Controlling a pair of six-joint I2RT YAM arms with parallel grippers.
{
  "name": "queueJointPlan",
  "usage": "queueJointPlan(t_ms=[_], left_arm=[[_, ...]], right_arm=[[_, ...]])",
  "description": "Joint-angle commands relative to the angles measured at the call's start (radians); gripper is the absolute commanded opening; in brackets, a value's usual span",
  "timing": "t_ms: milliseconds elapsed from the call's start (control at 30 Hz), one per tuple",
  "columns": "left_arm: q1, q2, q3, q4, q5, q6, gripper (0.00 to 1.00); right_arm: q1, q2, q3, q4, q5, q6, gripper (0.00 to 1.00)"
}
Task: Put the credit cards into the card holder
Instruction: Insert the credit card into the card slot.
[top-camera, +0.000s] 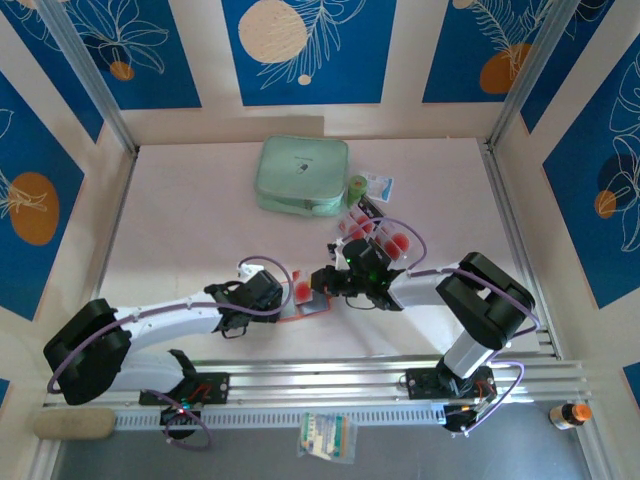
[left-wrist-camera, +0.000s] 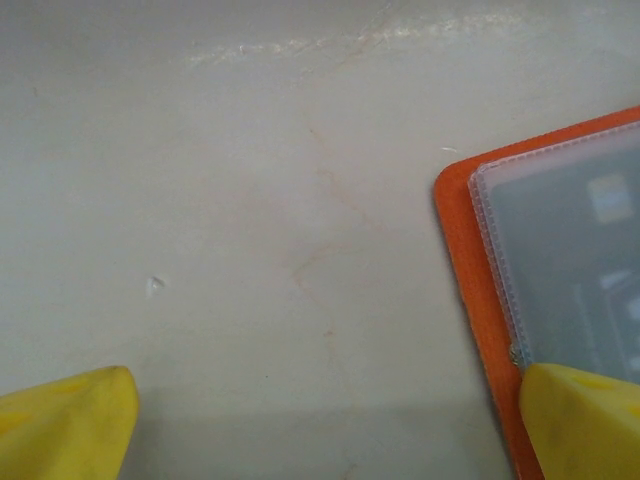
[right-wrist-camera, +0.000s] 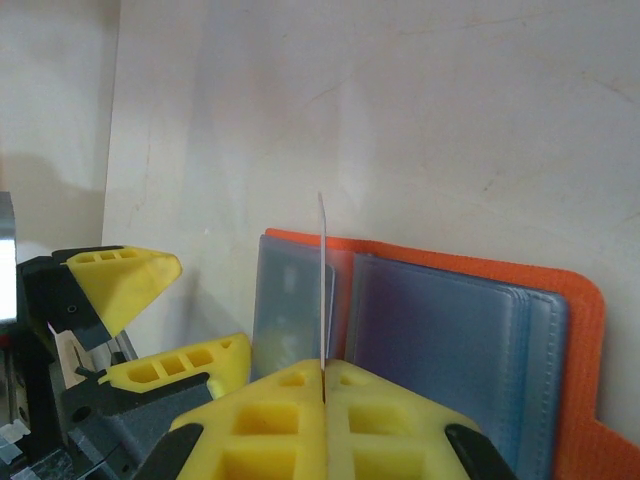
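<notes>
The right hand (right-wrist-camera: 325, 375), pressed together, pinches a credit card (right-wrist-camera: 324, 285) edge-on, pointing at the open card holder (right-wrist-camera: 585, 320) just beyond it on the desk (left-wrist-camera: 250, 200); the left hand (left-wrist-camera: 330, 415), spread, sits at the holder's left edge.

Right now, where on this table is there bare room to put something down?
Bare: the table between the left wall and the mint-green case, and the far-right corner past the clear tray. Crowded: the middle, where the left gripper and right gripper flank the card holder.
</notes>
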Motion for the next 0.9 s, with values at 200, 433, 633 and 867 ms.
queueJointPlan(t_ms=[200,433,633,867], left_arm=[[0.009,-0.009,-0.013,-0.019,-0.017,-0.014,0.98],[0.009,-0.010,-0.013,-0.019,-0.017,-0.014,0.98],[0.009,-0.013,-0.012,-0.019,-0.015,-0.015,0.98],[0.009,-0.014,-0.007,-0.021,-0.015,-0.014,0.98]], right_arm=[[0.002,0.013,0.001,0.029,-0.003,0.020,0.00],[0.003,0.043,-0.003,0.054,-0.010,0.035,0.00],[0.003,0.058,-0.012,0.066,-0.015,0.039,0.00],[-0.005,0.050,-0.044,0.081,-0.004,0.042,0.00]])
